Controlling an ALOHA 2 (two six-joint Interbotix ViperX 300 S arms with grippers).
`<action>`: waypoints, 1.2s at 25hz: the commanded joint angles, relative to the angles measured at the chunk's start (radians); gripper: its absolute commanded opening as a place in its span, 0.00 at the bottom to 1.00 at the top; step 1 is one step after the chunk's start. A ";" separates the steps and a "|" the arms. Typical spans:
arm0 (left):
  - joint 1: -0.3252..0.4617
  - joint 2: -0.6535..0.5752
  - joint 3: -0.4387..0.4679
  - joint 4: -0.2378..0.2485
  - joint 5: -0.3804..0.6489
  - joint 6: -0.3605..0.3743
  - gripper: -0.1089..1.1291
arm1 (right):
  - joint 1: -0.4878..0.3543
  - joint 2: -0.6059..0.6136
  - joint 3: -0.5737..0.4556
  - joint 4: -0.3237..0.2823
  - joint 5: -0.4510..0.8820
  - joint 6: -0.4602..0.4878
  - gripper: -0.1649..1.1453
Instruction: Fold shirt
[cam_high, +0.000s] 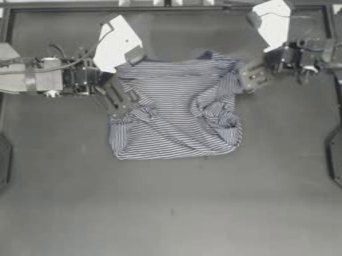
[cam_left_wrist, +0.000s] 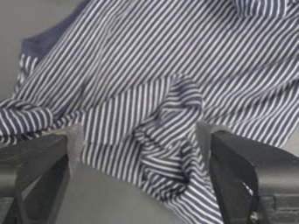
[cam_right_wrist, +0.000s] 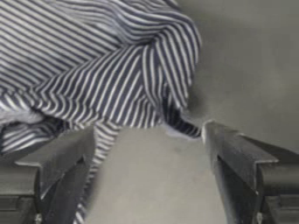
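**Two tools flank a rumpled striped shirt**

The left tool (cam_high: 119, 97) sits at the shirt's (cam_high: 177, 112) left edge, jaws spread wide over a bunched fold of cloth, gripping nothing. The shirt lies crumpled on the dark worktop (cam_high: 167, 210), in its far half near the middle. The right tool (cam_high: 250, 77) hovers at the shirt's upper right corner, jaws likewise apart, a striped tip between them.

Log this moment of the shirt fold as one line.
shirt: rumpled, partly folded on table | left gripper: open at shirt's left edge | right gripper: open at upper right corner
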 joint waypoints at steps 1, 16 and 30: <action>0.002 -0.041 -0.011 0.000 -0.003 0.000 0.92 | -0.023 -0.006 0.008 0.012 -0.046 -0.003 0.88; 0.002 -0.041 -0.011 0.000 -0.003 0.003 0.91 | -0.072 0.078 0.040 0.034 -0.179 -0.011 0.87; 0.002 -0.041 -0.011 0.000 -0.003 0.003 0.91 | -0.086 0.135 0.061 0.058 -0.262 -0.012 0.37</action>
